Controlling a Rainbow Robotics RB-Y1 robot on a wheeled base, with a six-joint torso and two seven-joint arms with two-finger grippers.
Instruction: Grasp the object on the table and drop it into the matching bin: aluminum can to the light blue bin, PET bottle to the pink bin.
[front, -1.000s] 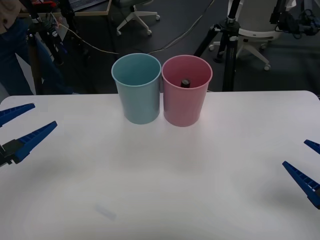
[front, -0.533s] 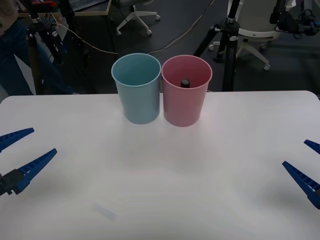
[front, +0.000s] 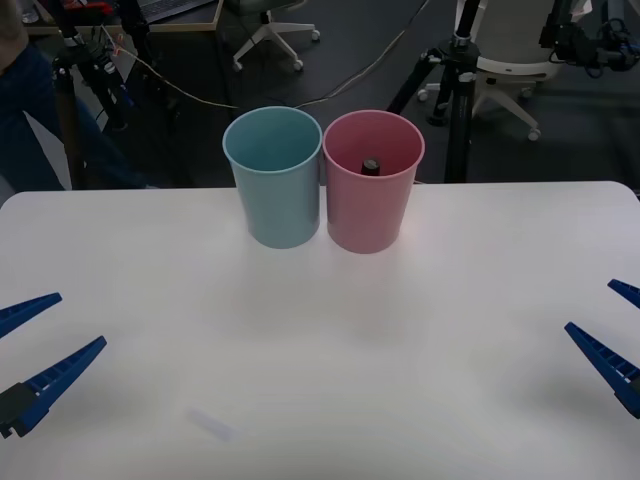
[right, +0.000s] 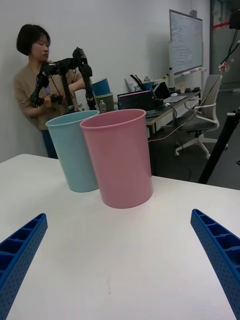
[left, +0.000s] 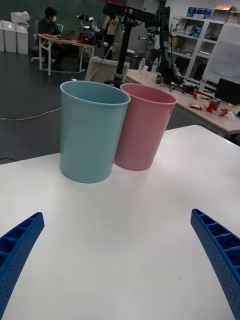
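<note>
While my wrist views see the bins from the side, the front view looks in: a black cap, likely the PET bottle (front: 371, 165), sits inside the pink bin (front: 372, 190), which touches the light blue bin (front: 274, 185). My left gripper (front: 40, 345) and right gripper (front: 612, 330) are open, far away.

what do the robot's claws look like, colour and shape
Both the left claw and right claw have two long blue fingers tapering to points, ribbed with a gridded texture. A black mount shows at the left claw's base.
</note>
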